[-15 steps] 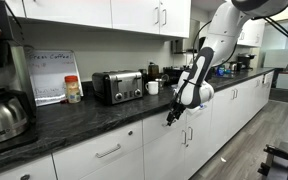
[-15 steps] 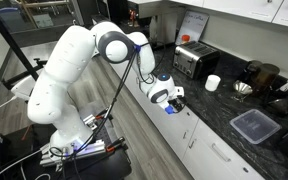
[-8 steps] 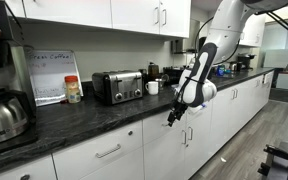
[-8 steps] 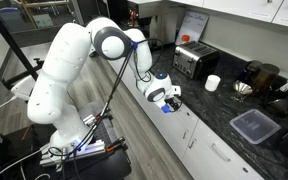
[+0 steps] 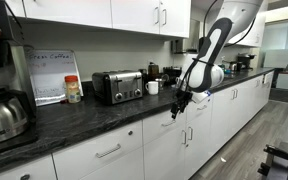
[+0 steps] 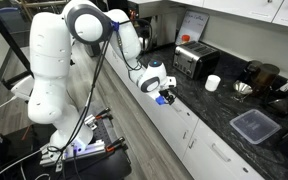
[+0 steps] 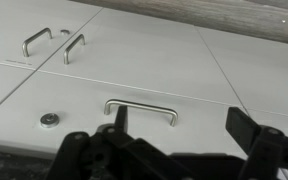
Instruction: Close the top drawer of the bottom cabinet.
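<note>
The bottom cabinet (image 5: 224,112) is a white run of fronts under a dark speckled top (image 5: 84,115); it also shows in the other exterior view (image 6: 199,142). In the wrist view the top drawer (image 7: 189,80) takes up the lower part of the frame, its white front flush with the neighbouring fronts and no wood box showing. Its silver bar handle (image 7: 141,106) lies just beyond my left finger. My gripper (image 7: 184,125) is open and empty, with the fingers apart on either side of the front. In both exterior views it (image 5: 178,101) (image 6: 166,97) hangs at the counter's edge, in front of the cabinet.
A toaster (image 5: 117,86), a white mug (image 5: 153,87) and a steel kettle (image 5: 2,115) stand on the counter. A clear plastic container (image 6: 254,125) lies further along. Tall doors with handles (image 7: 49,42) adjoin the drawer. A round lock (image 7: 50,120) sits left of the handle.
My arm has lifted and swung back, carrying the gripper up to the counter's edge and away from the drawer front. Its open fingers stay empty.
</note>
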